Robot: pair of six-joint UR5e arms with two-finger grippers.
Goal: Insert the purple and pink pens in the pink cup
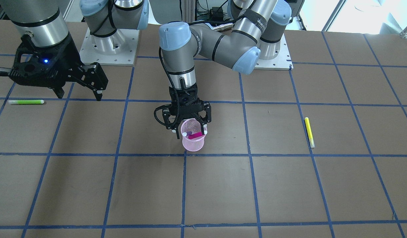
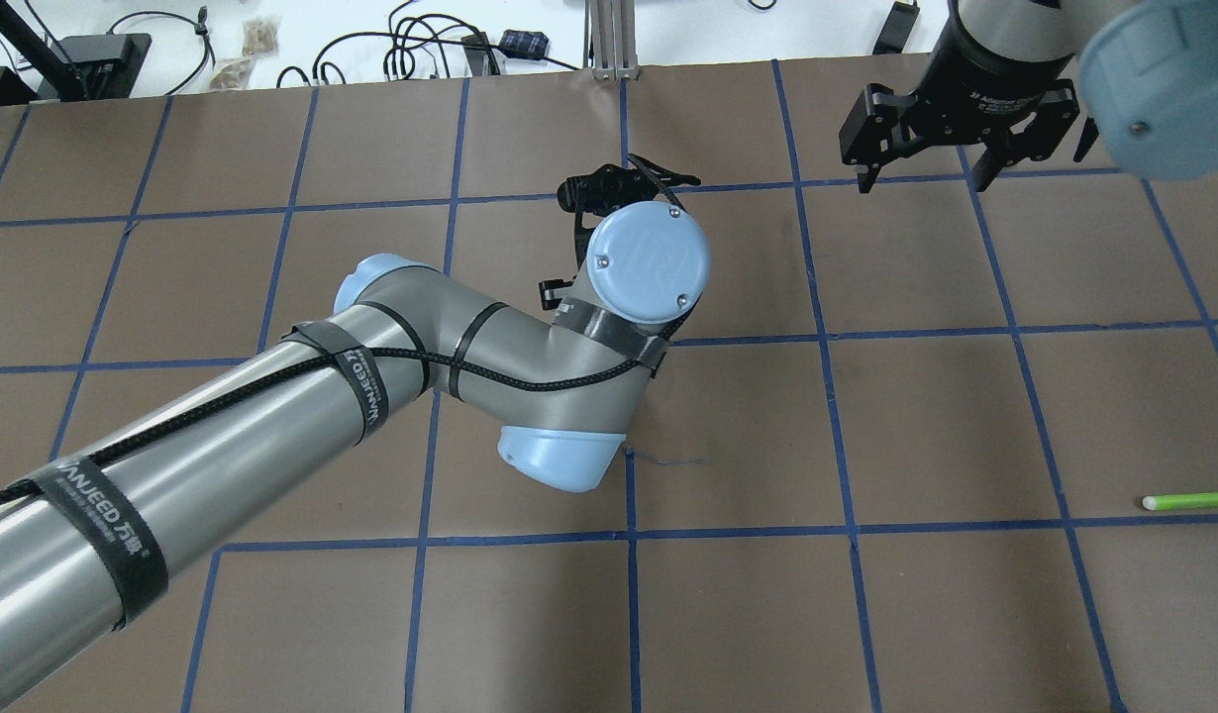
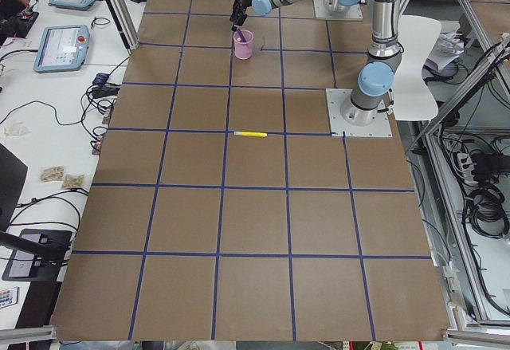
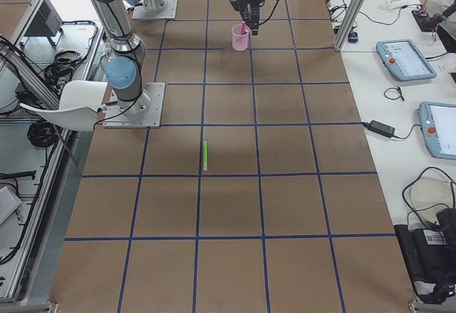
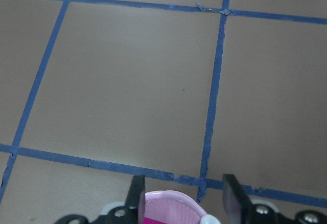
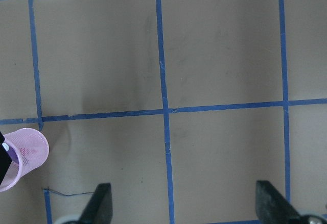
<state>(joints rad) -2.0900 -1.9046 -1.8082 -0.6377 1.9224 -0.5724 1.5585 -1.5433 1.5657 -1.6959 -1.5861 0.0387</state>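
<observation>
Left gripper (image 1: 190, 131) is hovering directly over the pink cup (image 1: 193, 144). Its jaws are standing apart, though narrower than the cup's mouth, so I am reading it as open and carrying nothing. Just under it, between the fingers (image 1: 205, 132), the pink pen (image 1: 197, 135) is leaning across the opening. Its upper end is very near one fingertip, and I cannot tell if they are touching. Beside it the purple pen (image 1: 186, 134) is sitting in the same cup.

Both pens are looking inserted to me, so I am judging that only the retreat is remaining, and this retreat is what I am worrying about. If the hand is not rising straight up, a finger may be hooking the pink pen and dragging it out, or pushing the rim. The cup is light mesh and is standing free on the table (image 1: 223, 191), so it could be tipping and spilling both pens. Closing the jaws now would be bringing them together above the rim.

Farther out, well apart on either side of the hand, a yellow pen (image 1: 309, 132) and a green pen (image 1: 26, 101) are lying flat. Nearer than the green pen, the right gripper (image 2: 924, 178) is hanging open.
</observation>
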